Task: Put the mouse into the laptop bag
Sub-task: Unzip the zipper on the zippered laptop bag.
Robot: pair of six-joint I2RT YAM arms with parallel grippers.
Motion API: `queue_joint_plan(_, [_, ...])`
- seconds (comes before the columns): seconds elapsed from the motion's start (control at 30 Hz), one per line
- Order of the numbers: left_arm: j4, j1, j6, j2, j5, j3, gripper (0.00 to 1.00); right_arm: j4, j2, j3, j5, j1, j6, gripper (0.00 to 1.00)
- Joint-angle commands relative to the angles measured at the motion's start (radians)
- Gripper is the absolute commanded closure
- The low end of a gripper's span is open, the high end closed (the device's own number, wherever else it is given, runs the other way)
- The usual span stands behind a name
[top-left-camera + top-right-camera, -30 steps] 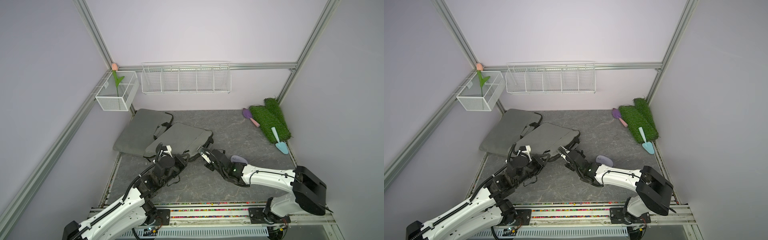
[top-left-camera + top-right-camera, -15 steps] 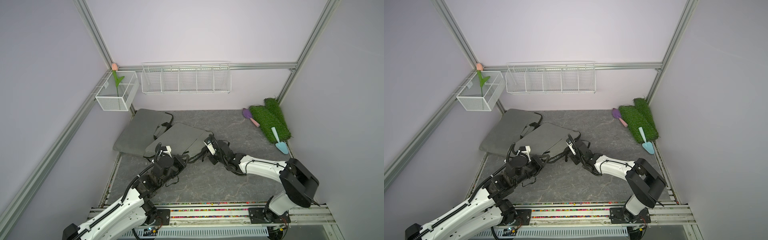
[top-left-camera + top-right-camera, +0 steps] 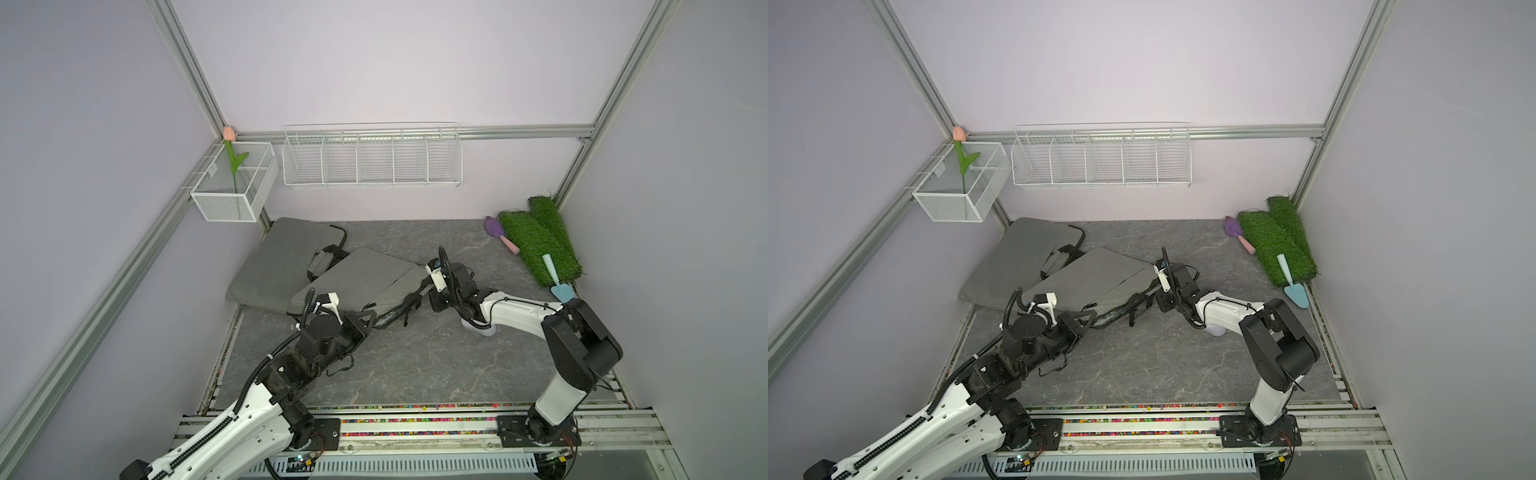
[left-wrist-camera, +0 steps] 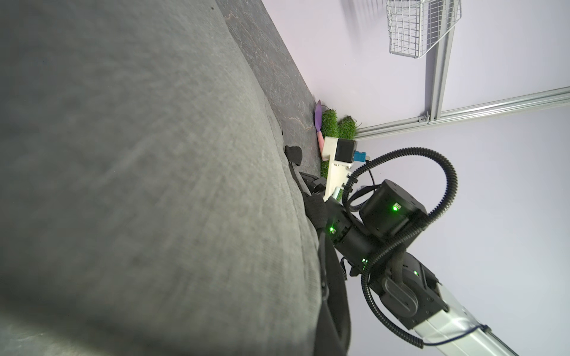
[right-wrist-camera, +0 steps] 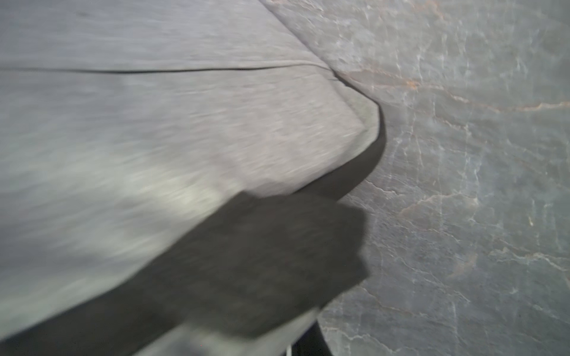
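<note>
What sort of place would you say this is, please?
Probably a robotics lab test cell: plain lilac walls in an aluminium frame, a left arm and right arm bolted to a front rail, and staged props like artificial turf.

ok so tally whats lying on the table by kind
grey laptop bags: 2
mouse: 1
toy trowels: 2
fake grass rolls: 2
total: 7
</note>
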Motion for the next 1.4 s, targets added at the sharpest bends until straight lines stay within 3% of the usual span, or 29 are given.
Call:
queue_joint_plan(0.0, [0.048,0.033,0.030,-0.074,-0.146,0.085,1.00,-0.104,0.034,0.006,0.111,-0.100,0.091,0.94])
queue_joint_plan(0.23, [0.067,0.107,0.014,-0.062,-0.086,0.059,1.00,-0.110,-0.010,0.008,0.061,-0.178,0.150,0.94])
queue_joint_plan(0.4, [0.163,0.246,-0.021,0.045,0.071,0.025,1.00,-0.150,-0.080,-0.005,0.115,-0.183,0.162,0.94])
queue_joint_plan(0.7, [0.148,0.398,0.021,0.152,0.097,0.053,1.00,-0.153,-0.167,-0.074,0.120,-0.201,0.164,0.94])
queue_joint_plan(0.93, [0.242,0.460,0.038,0.352,0.187,0.076,1.00,-0.157,-0.252,-0.119,0.088,-0.205,0.172,0.94])
queue_joint_plan(1.03, [0.191,0.451,0.049,0.364,0.191,0.117,0.63,-0.146,-0.271,-0.130,0.022,-0.199,0.190,0.94])
queue_joint_plan(1.17, [0.180,0.443,0.000,0.297,0.175,0.090,0.25,-0.135,-0.266,-0.127,-0.016,-0.168,0.210,0.94])
queue_joint_plan(1.27, [0.177,0.438,-0.045,0.251,0.209,0.059,0.17,-0.134,-0.260,-0.110,-0.014,-0.130,0.221,0.94])
queue_joint_plan(1.37, [0.189,0.346,-0.099,0.209,0.166,0.024,0.14,-0.144,-0.252,-0.097,0.001,-0.086,0.226,0.94])
